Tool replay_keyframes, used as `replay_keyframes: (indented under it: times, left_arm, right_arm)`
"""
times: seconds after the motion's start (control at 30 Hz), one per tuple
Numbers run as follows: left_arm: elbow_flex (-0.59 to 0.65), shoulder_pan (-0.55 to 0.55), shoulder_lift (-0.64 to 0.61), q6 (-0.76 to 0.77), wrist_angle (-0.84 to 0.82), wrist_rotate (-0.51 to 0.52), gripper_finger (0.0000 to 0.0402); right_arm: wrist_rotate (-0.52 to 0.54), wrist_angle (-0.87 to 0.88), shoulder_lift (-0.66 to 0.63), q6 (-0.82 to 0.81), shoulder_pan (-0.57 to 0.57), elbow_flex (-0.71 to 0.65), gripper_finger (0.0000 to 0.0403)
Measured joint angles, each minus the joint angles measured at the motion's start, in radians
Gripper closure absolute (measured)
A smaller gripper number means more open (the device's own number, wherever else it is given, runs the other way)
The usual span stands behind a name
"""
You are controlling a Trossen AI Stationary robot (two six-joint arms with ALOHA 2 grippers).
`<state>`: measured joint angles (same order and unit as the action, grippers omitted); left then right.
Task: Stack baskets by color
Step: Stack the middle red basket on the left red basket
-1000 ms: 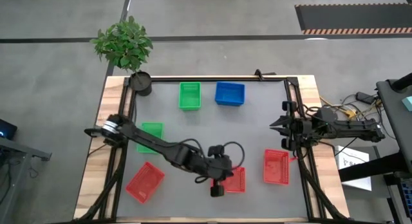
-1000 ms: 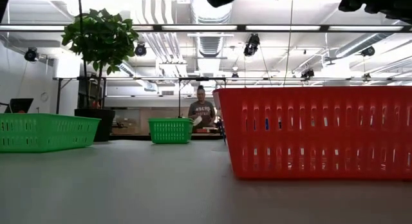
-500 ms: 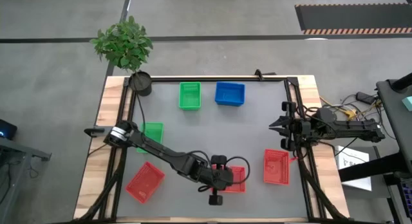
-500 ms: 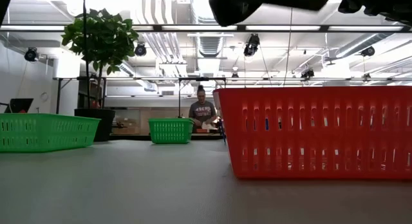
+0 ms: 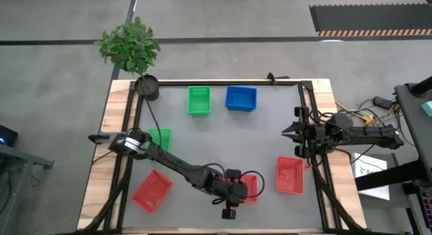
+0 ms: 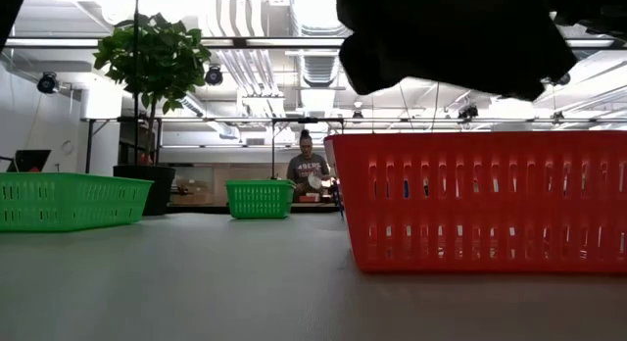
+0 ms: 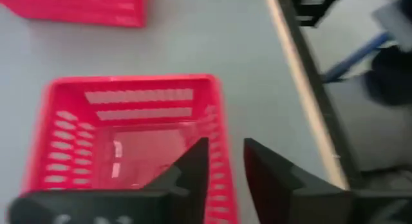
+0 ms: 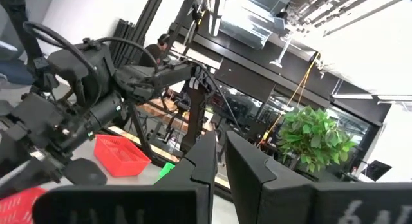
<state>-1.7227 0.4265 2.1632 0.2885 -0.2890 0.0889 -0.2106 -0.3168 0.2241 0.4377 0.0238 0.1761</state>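
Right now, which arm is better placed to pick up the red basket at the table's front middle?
Left. Its hand hangs right over that red basket, fingers astride its side wall. The right hand waits near the table's right edge, shut.

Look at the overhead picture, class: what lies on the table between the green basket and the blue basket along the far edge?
Nothing: in the high view only a bare grey strip of table separates the green basket from the blue basket.

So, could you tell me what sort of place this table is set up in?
Most likely a large robotics lab or workshop: exposed ducts and hanging lights fill the ceiling, a person works at a bench beyond the table, and the floor has hazard-striped matting.
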Motion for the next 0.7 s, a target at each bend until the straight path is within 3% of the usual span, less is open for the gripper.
replay_keyframes:
  times: [0.07, 0.17, 0.4, 0.53, 0.7]
  left_arm:
    - [0.012, 0.004, 0.001, -0.012, 0.008, 0.049, 0.0289]
    - [0.031, 0.007, 0.026, -0.006, 0.008, 0.040, 0.0260]
    - [0.036, 0.014, 0.056, -0.006, 0.029, 0.025, 0.0256]
    - [0.044, 0.015, 0.058, -0.012, 0.016, 0.026, 0.0291]
    - [0.042, 0.015, 0.058, -0.015, 0.021, 0.030, 0.0383]
  right_arm:
    - [-0.007, 0.000, 0.000, 0.000, 0.000, 0.000, 0.0376]
    - [-0.007, 0.003, 0.000, 0.000, 0.000, 0.000, 0.0376]
    - [-0.007, 0.005, 0.000, -0.006, 0.000, 0.000, 0.0376]
    - [-0.007, 0.006, 0.000, -0.011, 0.000, 0.000, 0.0376]
    - [-0.007, 0.006, -0.001, -0.009, 0.000, 0.000, 0.0376]
